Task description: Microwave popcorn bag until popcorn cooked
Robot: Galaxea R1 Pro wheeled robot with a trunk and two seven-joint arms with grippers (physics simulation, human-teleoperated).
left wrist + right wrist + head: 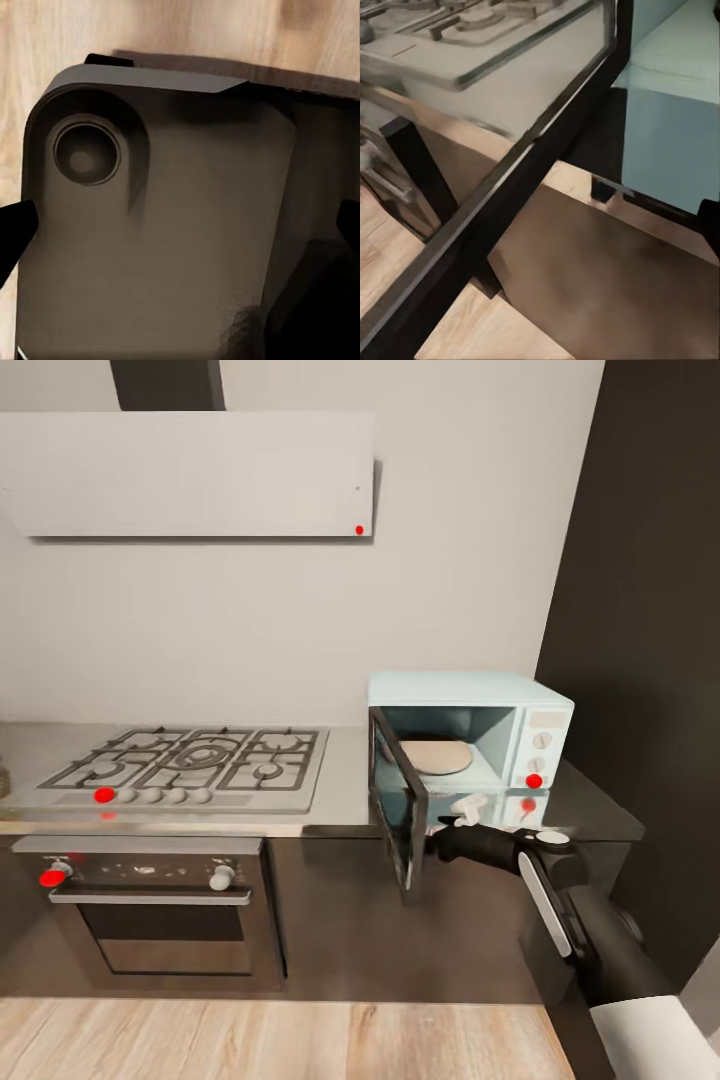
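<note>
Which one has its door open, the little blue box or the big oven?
The pale blue microwave on the countertop. Its dark glass door swings out wide, showing the round plate inside. The oven under the hob is shut.

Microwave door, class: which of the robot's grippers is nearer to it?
Right. The right gripper reaches beside the open microwave door; the left gripper hangs over the robot's own dark base.

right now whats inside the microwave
The microwave stands open with a round pale turntable plate inside. No bag shows on it; its open door hides the left front corner.
</note>
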